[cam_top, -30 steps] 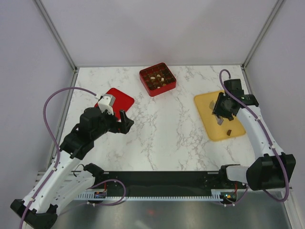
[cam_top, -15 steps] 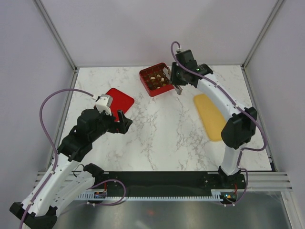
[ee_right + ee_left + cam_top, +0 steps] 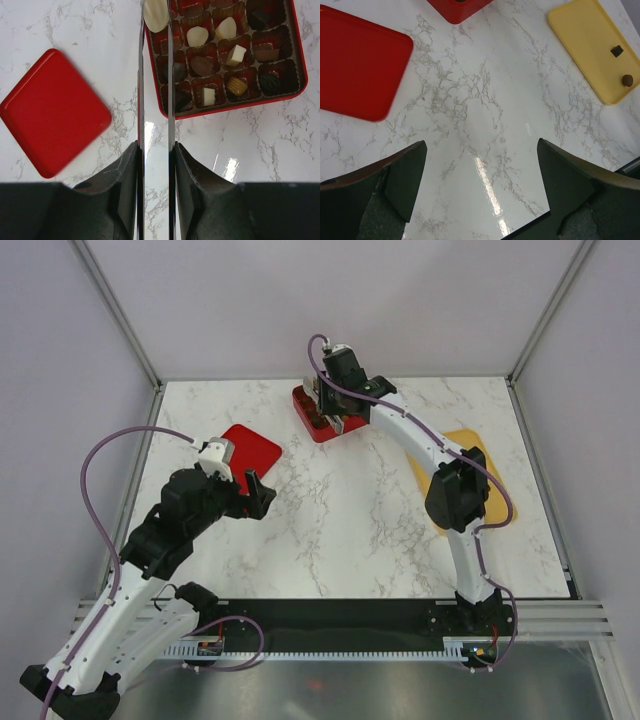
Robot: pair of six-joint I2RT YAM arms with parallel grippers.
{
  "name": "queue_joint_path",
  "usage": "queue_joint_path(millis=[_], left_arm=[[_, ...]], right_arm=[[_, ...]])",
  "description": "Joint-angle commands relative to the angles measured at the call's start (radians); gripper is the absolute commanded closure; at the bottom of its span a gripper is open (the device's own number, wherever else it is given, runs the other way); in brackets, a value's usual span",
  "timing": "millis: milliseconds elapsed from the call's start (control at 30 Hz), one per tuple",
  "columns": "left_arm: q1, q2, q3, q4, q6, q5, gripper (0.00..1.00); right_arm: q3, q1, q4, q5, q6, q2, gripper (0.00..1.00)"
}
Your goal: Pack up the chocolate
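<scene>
My right gripper (image 3: pixel 155 150) is shut on thin metal tongs (image 3: pixel 140 90). The tongs' tips pinch a pale cream chocolate (image 3: pixel 156 15) over the left cells of the red gridded box (image 3: pixel 235 107). Several dark and pale chocolates (image 3: pixel 202 65) fill that box. In the top view the right gripper (image 3: pixel 335 412) hangs above the box (image 3: pixel 304 406) at the back of the table. Two dark chocolates (image 3: pixel 616 50) (image 3: pixel 627 79) lie on the yellow tray (image 3: pixel 585 35). My left gripper (image 3: pixel 482 185) (image 3: pixel 258 492) is open and holds nothing above bare marble.
A flat red lid (image 3: pixel 255 448) (image 3: pixel 52 112) (image 3: pixel 355 60) lies left of the box, just beyond the left gripper. The yellow tray (image 3: pixel 495 508) sits at the right, partly hidden by the right arm. Frame posts and walls enclose the marble table.
The right arm swung from the yellow tray leftward to the red box, carrying the tongs and the pale piece. The left arm stayed put.
</scene>
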Motion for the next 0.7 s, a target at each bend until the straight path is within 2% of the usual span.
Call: queue_joint_path(millis=[0, 667], left_arm=[[0.002, 0.003, 0.010, 0.006, 0.034, -0.024, 0.00], [0.002, 0.015, 0.008, 0.005, 0.034, -0.017, 0.00]], right_arm=[[0.035, 0.006, 0.090, 0.038, -0.038, 0.023, 0.62], [0.023, 0.015, 0.133, 0.078, -0.064, 0.116, 0.57]])
